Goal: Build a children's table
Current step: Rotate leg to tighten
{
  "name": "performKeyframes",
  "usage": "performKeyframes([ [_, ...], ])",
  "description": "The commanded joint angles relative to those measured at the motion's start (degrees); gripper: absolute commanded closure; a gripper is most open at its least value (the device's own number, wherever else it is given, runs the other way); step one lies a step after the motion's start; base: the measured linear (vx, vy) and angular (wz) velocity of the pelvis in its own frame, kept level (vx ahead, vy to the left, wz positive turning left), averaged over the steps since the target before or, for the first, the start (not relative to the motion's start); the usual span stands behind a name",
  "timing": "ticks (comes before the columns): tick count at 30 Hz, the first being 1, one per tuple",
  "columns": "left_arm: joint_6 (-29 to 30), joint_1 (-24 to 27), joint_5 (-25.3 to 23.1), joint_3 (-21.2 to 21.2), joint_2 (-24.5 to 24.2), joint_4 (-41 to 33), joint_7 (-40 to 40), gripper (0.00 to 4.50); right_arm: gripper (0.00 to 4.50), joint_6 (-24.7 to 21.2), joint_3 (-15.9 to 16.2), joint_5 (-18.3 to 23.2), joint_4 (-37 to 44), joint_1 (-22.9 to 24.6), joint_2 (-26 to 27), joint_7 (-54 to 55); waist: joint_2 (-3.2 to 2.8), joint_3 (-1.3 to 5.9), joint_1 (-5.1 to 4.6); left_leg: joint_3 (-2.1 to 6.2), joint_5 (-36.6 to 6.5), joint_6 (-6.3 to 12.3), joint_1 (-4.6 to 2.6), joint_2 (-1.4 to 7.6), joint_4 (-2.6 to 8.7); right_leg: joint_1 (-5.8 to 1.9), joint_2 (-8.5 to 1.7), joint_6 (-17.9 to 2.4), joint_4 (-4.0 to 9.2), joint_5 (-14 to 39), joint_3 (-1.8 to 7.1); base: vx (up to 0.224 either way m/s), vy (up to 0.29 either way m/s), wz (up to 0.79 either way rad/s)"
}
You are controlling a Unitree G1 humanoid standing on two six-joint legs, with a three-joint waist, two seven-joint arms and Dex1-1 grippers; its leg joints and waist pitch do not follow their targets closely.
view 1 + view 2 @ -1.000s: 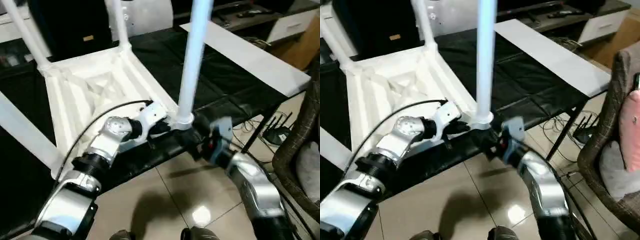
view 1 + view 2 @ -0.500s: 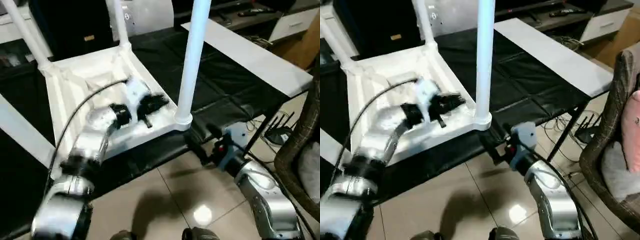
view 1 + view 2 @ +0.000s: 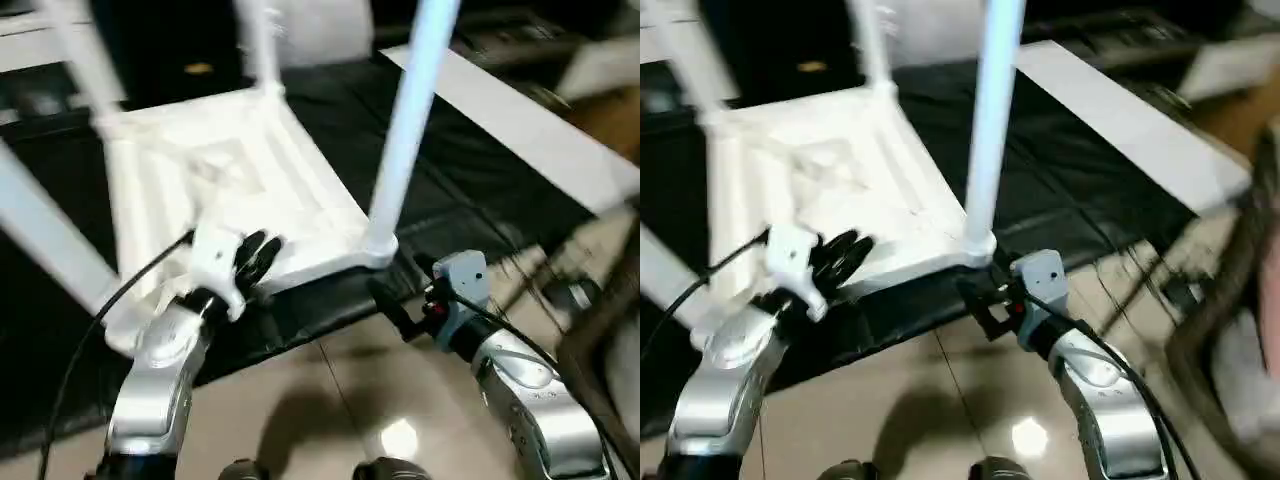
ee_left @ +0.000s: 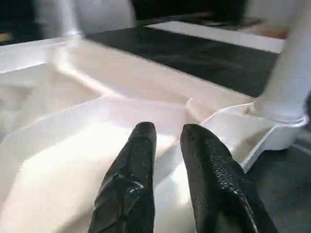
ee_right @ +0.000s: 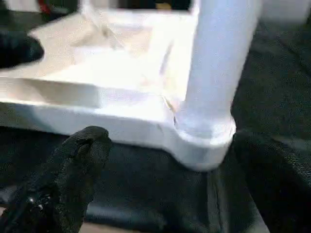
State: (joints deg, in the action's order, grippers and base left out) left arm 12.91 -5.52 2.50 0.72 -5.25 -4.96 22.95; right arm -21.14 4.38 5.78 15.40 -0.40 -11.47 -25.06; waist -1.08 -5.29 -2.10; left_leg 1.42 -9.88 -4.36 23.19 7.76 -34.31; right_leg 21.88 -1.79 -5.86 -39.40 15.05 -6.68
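The children's table [image 3: 250, 170] lies upside down on the black work surface, its white ribbed underside facing up. Its legs stand upright in the corner sockets. The near-right leg [image 3: 410, 120] rises from its flared collar [image 5: 204, 131]. My left gripper [image 4: 167, 133] hovers over the top's front edge, left of that leg. Its black fingers [image 4: 141, 160] stand a narrow gap apart with nothing between them. My right gripper [image 3: 385, 300] sits just in front of the near-right corner. It is wide open, with its fingers [image 5: 82, 160] either side of the collar and apart from it.
A long white board [image 3: 520, 110] lies across the black surface [image 3: 460, 180] at the right. Tiled floor [image 3: 340, 400] lies below the table's front edge. A wicker chair [image 3: 600, 340] stands at the far right.
My left gripper has left the near-right leg's base and swung left and back to the top's front edge. Its fingers have parted a little. The right gripper has drawn back slightly. The camera has shifted.
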Motion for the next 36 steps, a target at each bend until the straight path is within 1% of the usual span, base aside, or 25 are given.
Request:
performKeyframes([
  [1, -0.44, 0.76, -2.59, -2.25, 0.69, 1.60, -2.26, 3.42, 0.00, 1.73, 0.45, -1.94, -1.35, -0.83, -2.06, -0.44, 1.85, 2.39, 2.16, -5.26, -14.07, 4.60, -3.44, -1.90, -7.13, 1.62, -12.06, -3.52, 15.50, 45.37, 4.28, -0.024, -0.207, 0.78],
  [2, -1.09, 1.35, -3.29, -2.68, 0.88, 1.70, -3.17, 3.42, 0.00, 1.86, 0.54, -1.43, -1.68, -0.74, -2.38, -1.18, 2.24, 1.30, 0.80, -6.55, -7.34, 2.14, 1.07, -2.11, -10.97, 0.13, -11.96, 10.37, 15.40, 56.59, 2.63, -0.026, -0.180, 0.45],
  [3, -0.95, 1.93, -3.41, -2.93, 1.37, 1.38, -3.93, 3.42, 0.00, 1.94, 0.52, -0.87, -1.81, -0.74, -2.74, -1.99, 2.38, 1.41, 1.39, -7.03, -8.68, 2.71, 2.03, -1.59, -10.13, -1.61, -12.85, 16.65, 14.82, 53.99, 2.76, -0.002, -0.142, 0.33],
  [4, -0.97, 2.36, -4.64, -3.52, 1.28, 0.62, -4.88, 3.42, 0.00, 1.72, 0.46, -0.02, -1.25, -0.63, -2.96, -2.92, 3.53, 2.38, 1.45, -7.22, -10.04, 3.57, 2.82, -0.92, -9.52, -3.47, -13.71, 18.99, 13.33, 47.67, 3.08, -0.002, -0.142, 0.33],
  [5, -0.90, 2.60, -5.51, -3.96, 1.16, 0.04, -5.47, 3.42, 0.00, 1.51, 0.36, 0.53, -0.81, -0.57, -3.08, -3.44, 3.09, 3.40, 2.97, -6.06, -11.04, 8.15, 2.66, 0.89, -6.17, -6.46, -15.97, 13.72, 11.56, 26.84, 4.34, 0.029, -0.117, 0.63],
  [6, -0.49, 3.12, -5.62, -4.27, 1.33, -1.06, -5.88, 3.42, 0.00, 0.94, 0.28, 0.95, -0.29, -0.43, -3.12, -3.61, 2.21, 3.37, 3.09, -5.72, -9.54, 9.18, 2.06, 1.43, -4.82, -6.94, -15.39, 9.89, 11.52, 21.52, 2.94, -0.019, -0.128, 0.73],
  [7, 0.52, 3.62, -5.45, -4.30, 1.80, -2.20, -6.47, 3.42, 0.00, 0.57, 0.18, 0.86, 0.05, -0.24, -3.14, -3.27, 0.19, 3.85, 2.82, -5.01, -3.98, 10.68, 0.36, 2.63, -0.77, -6.59, -10.47, 4.92, 11.11, 10.51, -1.64, -0.019, -0.128, 0.73],
  [8, 1.53, 3.84, -5.27, -4.10, 2.25, -2.72, -6.99, 3.42, 0.00, 0.60, 0.15, 0.64, 0.08, -0.18, -3.12, -3.01, -0.76, 4.15, 2.06, -2.73, -0.31, 12.20, -0.77, 5.20, 0.59, -5.99, -7.63, 4.53, 10.26, 4.30, -3.63, -0.007, -0.131, 0.68],
  [9, 3.15, 4.24, -4.25, -3.40, 3.38, -3.25, -7.95, 3.42, 0.00, 0.78, 0.01, 0.30, -0.06, -0.03, -2.89, -2.31, -2.61, 4.57, -0.28, 6.29, 4.11, 21.25, -6.11, 15.27, 4.95, -1.74, -4.09, 3.85, 1.88, 5.33, -2.30, 0.044, -0.101, 0.65],
  [10, 3.37, 4.31, -4.27, -3.31, 3.48, -3.26, -8.25, 3.42, 0.00, 0.54, -0.05, 0.28, -0.09, -0.02, -2.74, -2.00, -2.18, 4.37, -1.49, 7.96, 9.61, 26.18, -7.51, 15.64, 4.40, 1.65, -3.41, 1.80, -1.04, 9.20, -0.27, 0.044, -0.101, 0.65],
  [11, 3.77, 4.46, -4.80, -3.21, 3.52, -3.17, -9.14, 3.42, 0.00, -0.75, -0.30, 0.46, -0.14, -0.05, -2.28, -1.07, -1.89, 3.31, -0.84, 5.94, 22.61, 32.84, -4.86, 8.25, 2.07, 2.51, -3.32, -0.91, -1.40, 4.44, 5.20, 0.032, -0.076, 0.63],
  [12, 3.55, 4.49, -5.16, -3.32, 3.44, -3.15, -9.40, 3.42, 0.00, -1.24, -0.27, 0.44, -0.16, -0.09, -2.32, -0.84, -1.38, 3.59, -0.34, 5.03, 23.32, 30.43, -3.83, 4.92, 1.28, 1.34, -4.50, -0.74, 1.83, 0.42, 6.84, -0.014, -0.111, 0.57],
  [13, 3.24, 4.65, -5.73, -3.55, 3.30, -3.31, -9.79, 3.42, 0.00, -1.34, -0.19, 0.45, -0.28, -0.10, -2.42, -0.80, 1.51, 4.95, 0.10, 1.19, 18.62, 24.91, 0.16, -1.52, -2.72, -3.14, -8.29, 3.68, 5.23, -14.93, 8.40, -0.014, -0.111, 0.57],
  [14, 2.40, 5.08, -7.06, -4.26, 2.95, -3.74, -10.83, 3.42, 0.00, -1.25, 0.01, 0.44, -0.65, -0.09, -2.72, -0.89, 2.05, 5.04, 2.59, -1.38, 6.16, 20.06, 3.83, -2.40, -5.63, -6.29, -13.27, 12.38, 7.68, -23.96, 8.68, -0.036, -0.142, 0.58],
  [15, 2.28, 5.19, -6.96, -4.33, 2.93, -3.87, -10.76, 3.42, 0.00, -1.29, 0.05, 0.58, -0.66, -0.01, -2.78, -1.13, 2.94, 4.95, 3.00, -2.32, -1.73, 16.96, 4.30, -2.23, -7.69, -5.77, -15.50, 17.01, 9.03, -25.00, 9.11, -0.073, -0.102, 0.43],
  [16, 2.14, 5.38, -6.71, -4.47, 2.88, -4.17, -10.55, 3.42, 0.00, -1.16, 0.09, 0.87, -0.70, 0.15, -2.85, -1.55, 4.07, 4.57, 2.44, -3.71, -9.44, 7.38, 2.56, -0.62, -8.19, -5.05, -14.42, 17.31, 9.08, -13.90, 11.43, -0.073, -0.102, 0.43],
  [17, 2.19, 5.58, -6.27, -4.65, 2.75, -4.62, -10.08, 3.42, 0.00, -0.42, -0.01, 1.22, -0.77, 0.38, -2.84, -1.97, 2.74, 4.07, 3.56, -4.25, -8.33, 3.73, 1.87, -0.32, -6.31, -5.54, -12.45, 11.71, 9.28, -6.73, 10.59, -0.085, -0.042, 0.08],
  [18, 2.37, 5.99, -5.33, -4.82, 2.61, -5.52, -9.21, 3.42, 0.00, 0.12, -0.10, 1.91, -0.94, 0.61, -2.87, -2.76, 2.70, 3.58, 3.50, -4.25, -8.15, 3.65, 1.08, 0.63, -4.82, -5.22, -11.83, 7.48, 9.68, -1.86, 10.14, -0.071, 0.006, -0.08],
  [19, 2.56, 6.24, -4.66, -4.81, 2.60, -6.05, -8.68, 3.24, 0.00, 0.07, -0.13, 2.18, -0.99, 0.66, -2.87, -3.05, 1.75, 3.88, 3.21, -5.13, -5.03, 4.26, 0.01, 1.84, -0.44, -6.36, -8.34, -1.08, 8.98, 2.46, 7.92, -0.071, 0.006, -0.08],
  [20, 3.45, 6.61, -4.23, -4.22, 2.66, -6.94, -9.06, 3.13, 0.00, 0.76, -0.27, 2.99, -1.05, 0.66, -2.80, -3.73, 0.39, 3.52, 2.20, -4.76, -6.40, 6.78, -2.50, 4.86, 2.95, -4.19, -5.16, -5.73, 7.71, 2.48, 5.72, -0.073, 0.068, 0.01],
  [22, 3.69, 6.79, -4.37, -3.11, 2.50, -7.37, -10.14, 3.13, 0.00, 3.03, -0.26, 3.16, -1.68, 0.24, -2.89, -4.03, -1.64, 3.93, 0.65, -3.63, -15.49, 5.66, -3.30, 7.25, 4.62, -3.98, -4.30, -6.78, 6.35, 1.14, 4.63, -0.080, 0.102, 0.00],
  [26, 1.94, 6.81, -3.72, -0.85, 2.56, -7.81, -11.55, 2.70, 0.00, 2.72, 0.04, 2.71, -2.47, -0.61, -2.89, -3.24, -0.44, 3.39, -0.27, -5.70, -28.80, 0.56, -2.84, 4.85, 4.61, -3.68, -6.22, -4.78, 9.25, 15.62, 5.65, -0.083, 0.082, -0.05],
  [29, 2.41, 7.12, -4.18, 0.16, 1.83, -7.90, -12.89, 2.49, 0.00, 2.02, -0.12, 4.72, -3.00, -1.44, -1.95, -4.73, -0.20, 3.32, -0.42, -6.02, -29.50, -0.16, -2.73, 4.43, 4.36, -2.79, -6.67, -1.75, 10.23, 24.09, 6.01, -0.061, 0.034, -0.05],
  [34, 3.24, 7.29, -5.52, 2.88, 1.37, -7.42, -16.53, 2.19, 0.00, 2.08, 2.31, 5.25, -3.59, -0.78, -3.23, -7.46, 0.25, 4.00, -0.75, -6.45, -21.82, 2.14, -1.47, 4.60, 4.23, -2.84, -6.34, -2.27, 9.65, 17.09, 6.12, 0.000, 0.000, 0.00],
  [36, 3.15, 6.90, -5.54, 3.78, 1.21, -7.08, -17.03, 1.89, 0.00, 2.24, 2.56, 5.42, -3.55, -0.55, -3.29, -7.56, 0.29, 3.71, -0.79, -6.86, -23.44, 2.09, -1.60, 4.55, 4.17, -2.37, -6.36, -2.22, 10.00, 20.76, 5.99, 0.000, 0.000, 0.00],
])
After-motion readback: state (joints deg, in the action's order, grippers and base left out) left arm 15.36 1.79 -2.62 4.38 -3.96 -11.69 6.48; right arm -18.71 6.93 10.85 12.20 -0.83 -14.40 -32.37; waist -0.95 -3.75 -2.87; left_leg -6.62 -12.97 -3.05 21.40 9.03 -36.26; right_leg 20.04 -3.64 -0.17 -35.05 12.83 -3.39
